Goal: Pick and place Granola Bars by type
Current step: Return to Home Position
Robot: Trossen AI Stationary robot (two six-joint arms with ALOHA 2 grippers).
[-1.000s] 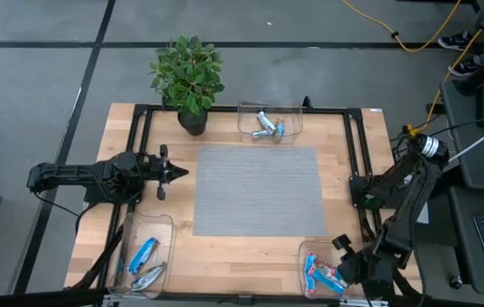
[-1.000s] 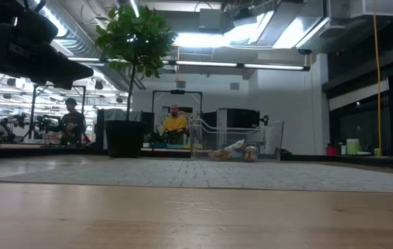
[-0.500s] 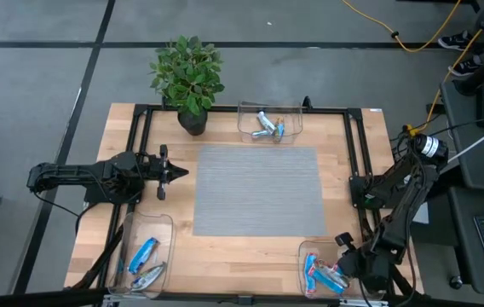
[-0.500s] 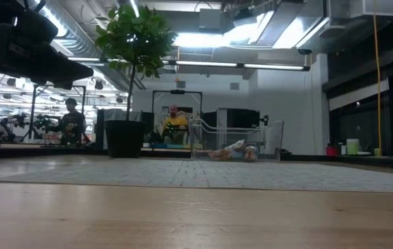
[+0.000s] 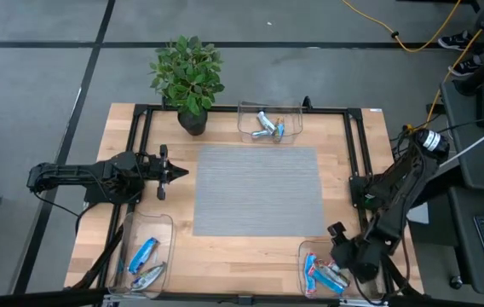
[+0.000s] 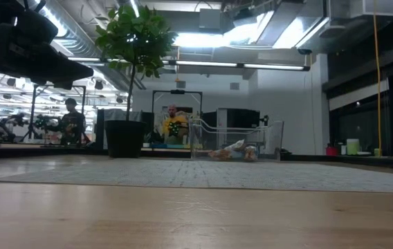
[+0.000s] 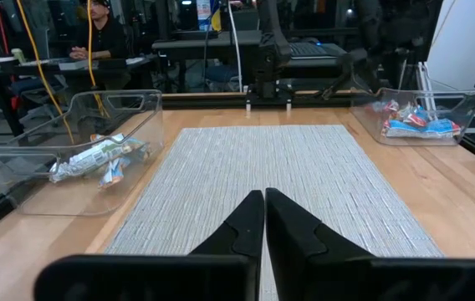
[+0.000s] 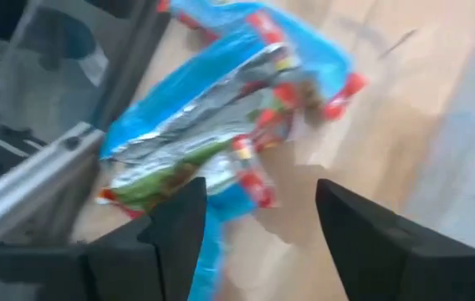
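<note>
Right gripper [image 8: 260, 188] hangs with fingers spread and empty over the lower-right bin [image 5: 302, 256] in the high view, where blue-and-red Granola Bars [image 5: 320, 275] lie. Left gripper [image 7: 263, 197], fingers pressed together, waits at that view's mid-left, just off the grey mat [image 5: 259, 192].

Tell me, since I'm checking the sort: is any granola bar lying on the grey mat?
No, the high view shows the grey mat bare; the granola bars all lie inside clear bins.
</note>
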